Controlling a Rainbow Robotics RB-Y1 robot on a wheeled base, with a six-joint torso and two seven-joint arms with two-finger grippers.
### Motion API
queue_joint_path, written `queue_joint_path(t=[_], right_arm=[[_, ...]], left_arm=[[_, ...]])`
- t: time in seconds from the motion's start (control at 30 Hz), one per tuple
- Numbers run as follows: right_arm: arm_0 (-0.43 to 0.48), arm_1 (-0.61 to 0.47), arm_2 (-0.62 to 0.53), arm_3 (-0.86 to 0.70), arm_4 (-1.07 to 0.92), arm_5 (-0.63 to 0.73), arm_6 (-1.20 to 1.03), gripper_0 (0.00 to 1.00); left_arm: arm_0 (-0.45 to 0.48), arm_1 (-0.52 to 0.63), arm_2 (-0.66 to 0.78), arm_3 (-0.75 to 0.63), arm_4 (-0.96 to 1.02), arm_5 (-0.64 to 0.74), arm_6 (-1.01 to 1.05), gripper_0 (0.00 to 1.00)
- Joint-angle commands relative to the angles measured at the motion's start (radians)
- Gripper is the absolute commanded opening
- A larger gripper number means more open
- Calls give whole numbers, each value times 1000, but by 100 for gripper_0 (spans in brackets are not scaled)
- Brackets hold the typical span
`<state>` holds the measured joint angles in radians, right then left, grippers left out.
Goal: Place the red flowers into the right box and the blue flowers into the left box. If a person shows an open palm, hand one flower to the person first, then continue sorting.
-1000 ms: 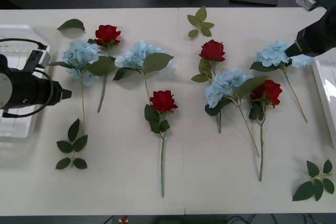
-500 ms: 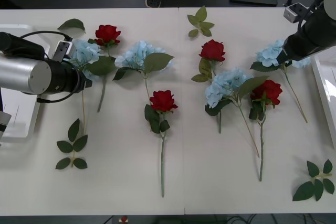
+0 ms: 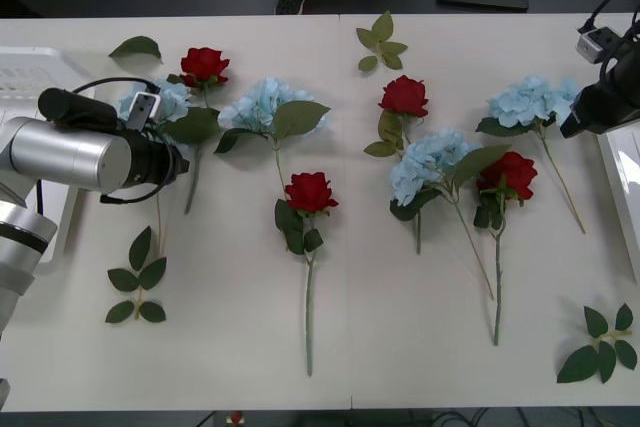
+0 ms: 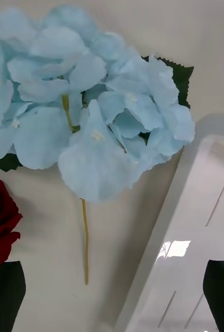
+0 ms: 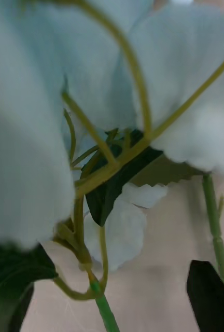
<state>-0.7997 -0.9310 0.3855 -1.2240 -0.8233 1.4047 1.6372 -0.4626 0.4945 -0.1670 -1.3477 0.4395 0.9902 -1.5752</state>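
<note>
Left box (image 3: 35, 62): far left table edge.
Right box (image 3: 622, 172): far right edge.
Flowers (image 3: 310, 192): between them.

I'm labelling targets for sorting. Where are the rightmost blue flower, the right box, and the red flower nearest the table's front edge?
rightmost blue flower (image 3: 530, 101), front view, on its petal cluster
right box (image 3: 622, 169), front view, on its white floor
front red flower (image 3: 310, 191), front view, on its bloom
</note>
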Motion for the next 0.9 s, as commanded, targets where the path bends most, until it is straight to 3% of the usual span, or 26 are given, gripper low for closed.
queue_joint_path(t=[0.03,0.4,0.9], right_arm=[[-16,-6,7,51,3,-35,41,100],[-16,81,24,161,44,-112,64,100],[-35,179,24,308,78,-242,73,100]], left_arm=[[-30,-7,0,2,-11,-8,8,0],[-34,-7,21,-28,-7,30,11,0],[-79,24,291,-298,10,433,34,0]])
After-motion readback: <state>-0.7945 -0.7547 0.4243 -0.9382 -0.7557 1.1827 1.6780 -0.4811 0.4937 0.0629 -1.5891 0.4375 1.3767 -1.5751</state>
